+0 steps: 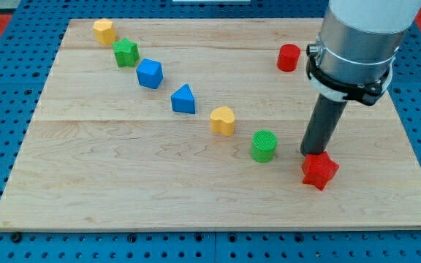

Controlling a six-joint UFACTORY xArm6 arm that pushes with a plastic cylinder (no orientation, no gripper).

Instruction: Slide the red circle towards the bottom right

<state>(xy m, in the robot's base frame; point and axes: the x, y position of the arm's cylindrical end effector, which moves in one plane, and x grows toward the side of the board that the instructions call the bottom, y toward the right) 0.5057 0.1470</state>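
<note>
The red circle (289, 57) is a short red cylinder near the view's top right of the wooden board (123, 183). My tip (311, 153) is at the end of the dark rod, well below the red circle, toward the view's bottom right. The tip touches or nearly touches the top edge of a red star block (319, 170). A green circle (264, 145) lies just left of the tip.
A diagonal row runs from the view's top left: yellow block (104, 31), green star (126, 52), blue block (150, 74), blue triangle (183, 99), yellow heart (224, 120). The arm's grey body (360, 44) hangs over the board's right side.
</note>
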